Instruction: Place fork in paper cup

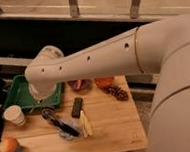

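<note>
No readable text, labels, brands or numbers showed anywhere: none on the paper cup (14,115), the green tray (20,97), the black bar (77,107) or the counter (113,124). The gripper (44,92) sat hidden behind the arm over the tray, unmarked too.
</note>
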You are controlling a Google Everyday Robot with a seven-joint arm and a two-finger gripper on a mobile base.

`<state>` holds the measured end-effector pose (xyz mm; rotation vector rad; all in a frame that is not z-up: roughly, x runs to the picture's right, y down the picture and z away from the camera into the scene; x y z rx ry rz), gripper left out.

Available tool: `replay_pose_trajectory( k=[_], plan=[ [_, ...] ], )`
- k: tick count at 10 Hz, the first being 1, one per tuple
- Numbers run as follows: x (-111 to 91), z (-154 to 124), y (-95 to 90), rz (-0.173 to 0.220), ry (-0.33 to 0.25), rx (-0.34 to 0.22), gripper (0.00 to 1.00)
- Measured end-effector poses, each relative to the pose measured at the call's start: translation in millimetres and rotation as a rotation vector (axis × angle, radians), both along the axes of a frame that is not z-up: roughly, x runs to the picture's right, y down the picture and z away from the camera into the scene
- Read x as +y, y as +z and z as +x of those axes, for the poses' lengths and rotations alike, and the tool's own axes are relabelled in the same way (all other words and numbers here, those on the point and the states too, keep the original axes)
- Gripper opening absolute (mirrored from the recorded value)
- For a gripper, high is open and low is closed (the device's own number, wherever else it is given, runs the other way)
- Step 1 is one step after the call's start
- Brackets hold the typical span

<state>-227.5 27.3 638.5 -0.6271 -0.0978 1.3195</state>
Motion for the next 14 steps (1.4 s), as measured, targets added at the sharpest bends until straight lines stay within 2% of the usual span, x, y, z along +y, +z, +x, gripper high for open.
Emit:
replay_pose_trajectory(
  k=[3, 4, 8, 10, 14],
  plan=[
    [-38.3, -7.4, 9.5, 0.028, 0.002, -0.096, 0.06],
    [-43.1, -18.4, 15.2, 0.03, -0.002, -0.144, 0.06],
    [-47.6, -63.6, 38.2, 0.029, -0.035, -0.273, 0.06],
    [-44.3, -79.9, 45.6, 0.021, -0.058, -0.294, 0.06],
    [-40.7, -94.7, 50.9, 0.012, -0.095, -0.298, 0.06]
  ],
)
